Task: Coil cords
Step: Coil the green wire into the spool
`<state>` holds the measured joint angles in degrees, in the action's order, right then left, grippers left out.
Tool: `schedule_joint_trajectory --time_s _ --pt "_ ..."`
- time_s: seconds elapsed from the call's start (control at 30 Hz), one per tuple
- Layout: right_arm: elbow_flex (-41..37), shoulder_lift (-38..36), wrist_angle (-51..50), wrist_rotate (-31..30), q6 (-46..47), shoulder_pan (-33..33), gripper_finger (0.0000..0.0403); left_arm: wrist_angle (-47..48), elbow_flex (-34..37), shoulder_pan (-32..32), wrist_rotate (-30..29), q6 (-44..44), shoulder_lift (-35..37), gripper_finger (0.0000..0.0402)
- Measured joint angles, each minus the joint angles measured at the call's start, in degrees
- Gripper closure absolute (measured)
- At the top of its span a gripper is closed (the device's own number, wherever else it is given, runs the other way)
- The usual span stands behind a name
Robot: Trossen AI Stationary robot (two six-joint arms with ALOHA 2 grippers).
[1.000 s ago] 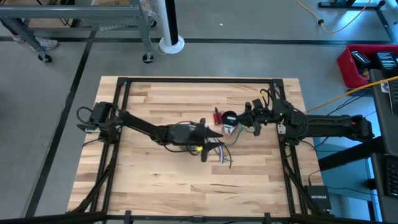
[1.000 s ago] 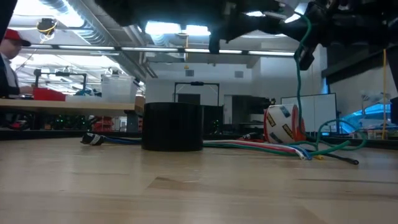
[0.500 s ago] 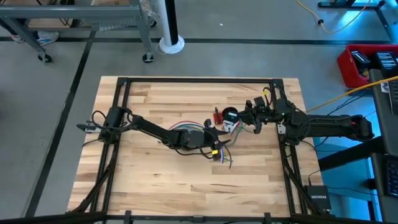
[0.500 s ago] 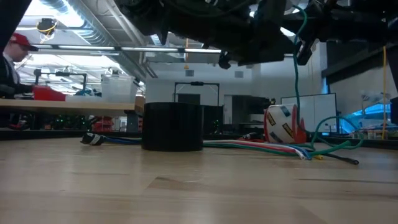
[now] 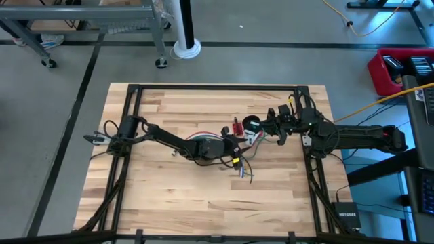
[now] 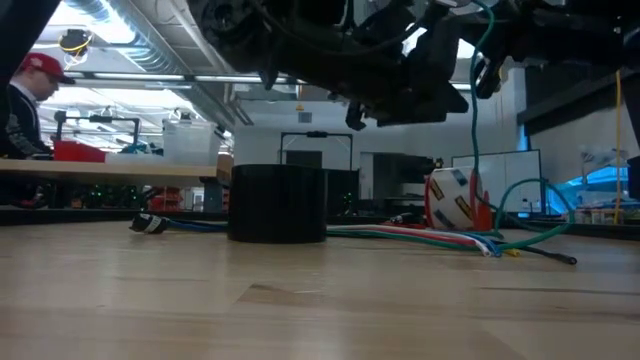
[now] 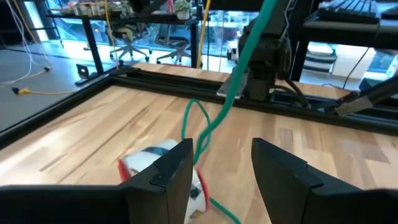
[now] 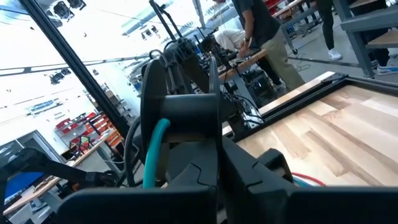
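Observation:
A thin green cord (image 6: 476, 150) hangs from my right gripper (image 5: 274, 130) down to the table. There it loops (image 6: 530, 190) and joins a flat bunch of coloured cords (image 6: 420, 236) lying on the wood. My right gripper is shut on the green cord, high above the table's far right part. My left gripper (image 5: 239, 144) is open and empty. It hovers just left of the right gripper, over a white and red tape roll (image 7: 155, 162). The green cord (image 7: 230, 93) runs slanting in front of its fingers. My right gripper is shut on the green cord near its upper end (image 8: 155, 149). The gripper's own body hides the exact place of contact. The cord hangs straight below the fingers (image 6: 478, 110), and its lower part lies slack in loops on the table.
A black cylinder (image 6: 278, 203) stands on the table left of the tape roll (image 6: 452, 200). A small red object (image 5: 236, 125) lies by it. More coloured cords (image 5: 241, 166) trail toward the near edge. Black frame rails (image 5: 217, 87) border the table. People show beyond it.
My left gripper has moved toward the table's right edge, nearing the tape roll and the hanging green cord. My right gripper has risen slightly with the cord, and the cord's loop on the table now stands taller.

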<state>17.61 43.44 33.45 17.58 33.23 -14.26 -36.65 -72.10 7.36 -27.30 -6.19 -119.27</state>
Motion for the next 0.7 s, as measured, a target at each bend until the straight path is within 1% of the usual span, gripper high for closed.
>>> schedule_joint_trajectory --time_s 0.1,0.37,0.7 --pt "0.0 0.0 0.0 0.0 0.0 0.0 0.0401 -0.6 -1.0 -0.3 0.1 0.0 -1.4 0.0245" --pt "0.0 0.0 0.4 0.0 0.3 0.0 0.0400 -0.6 -7.4 -1.5 0.2 2.1 -6.0 0.0245" --pt "0.0 0.0 1.5 0.0 1.2 0.0 0.0400 -0.5 -8.3 -2.5 0.1 1.6 -6.7 0.0245"
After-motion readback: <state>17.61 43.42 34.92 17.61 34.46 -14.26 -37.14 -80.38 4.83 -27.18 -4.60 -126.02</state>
